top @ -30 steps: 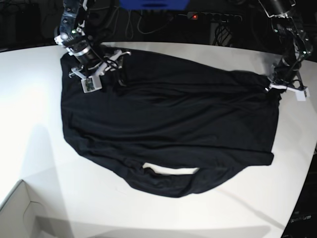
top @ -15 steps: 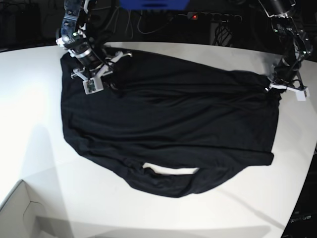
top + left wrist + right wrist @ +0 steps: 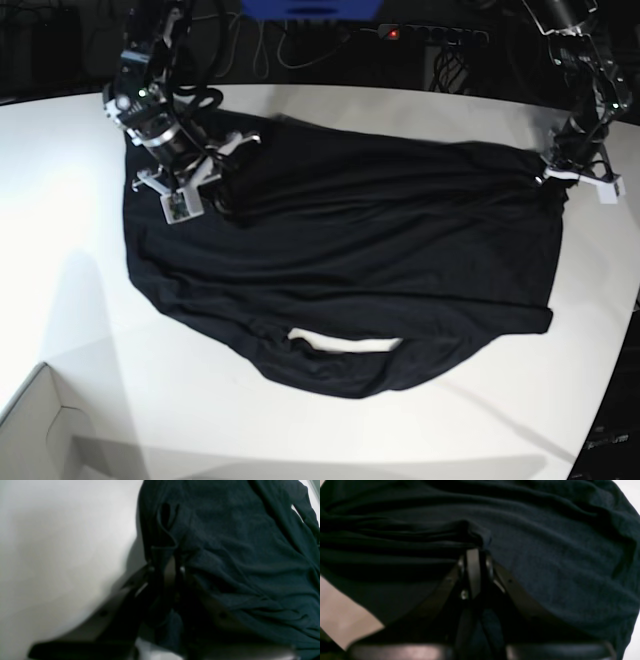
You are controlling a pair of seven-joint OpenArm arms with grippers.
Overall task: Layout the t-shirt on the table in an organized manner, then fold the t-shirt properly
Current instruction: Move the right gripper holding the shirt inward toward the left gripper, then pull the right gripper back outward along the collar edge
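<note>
T-shirt (image 3: 340,260) sprawls across the table (image 3: 60,230), long axis 9-to-3 — my right gripper (image 3: 215,185) pinches fabric at 10, left gripper (image 3: 548,170) clamps the 2 o'clock edge.

You are looking at a plain black t-shirt (image 3: 340,250), with no print or pattern, against a smooth white bench (image 3: 60,210). At the lower left sits a white box corner (image 3: 40,430). Behind the bench you see a blue panel (image 3: 310,8) and a small red light (image 3: 393,34) in the dark.
</note>
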